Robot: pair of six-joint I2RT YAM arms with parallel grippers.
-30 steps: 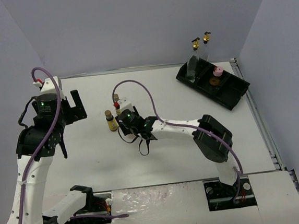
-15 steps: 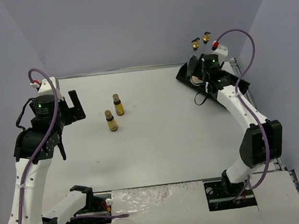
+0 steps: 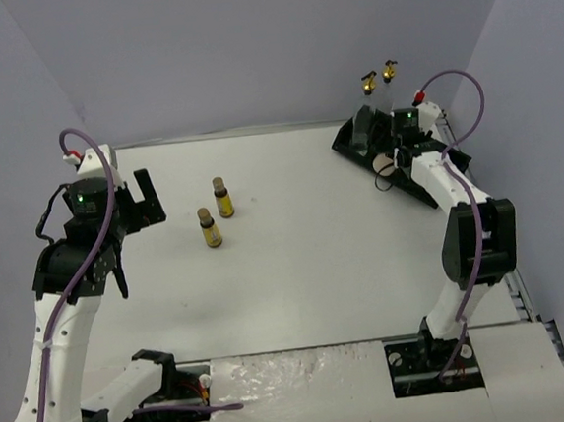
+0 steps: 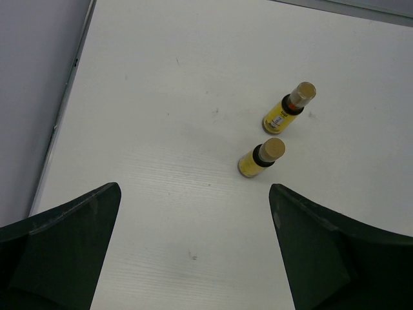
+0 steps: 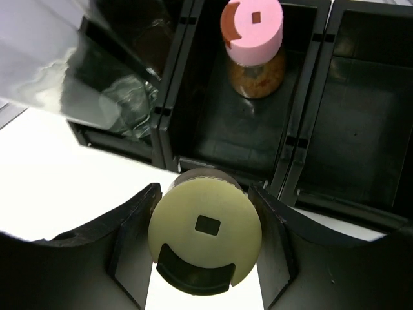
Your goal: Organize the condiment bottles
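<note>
Progress looks roughly half made. In the black compartmented tray [image 3: 444, 179] at the far right corner of the desk, the two taller clear glass bottles with gold-black pour spouts [image 3: 368, 87] stand in the end compartment nearest the far edge. The small pink-capped bottle [image 5: 251, 29] stands in the next one along.

The small cream-capped bottle [image 5: 187, 219] is not yet in a compartment. The right gripper [image 5: 203, 188] pinches it, one finger on either side of the cap, just at the tray's near rim and over the pink bottle's compartment wall. It is tilted, long axis well off vertical, its flat cap facing the wrist camera.

Still to do, I judge: drop this one in, then fetch the two amber brown-capped bottles [image 3: 215, 213]. They stand upright, near each other, on the bare desk left of centre. The left gripper [image 4: 193, 190] hangs off to the left of them, spread wide and holding nothing.
</note>
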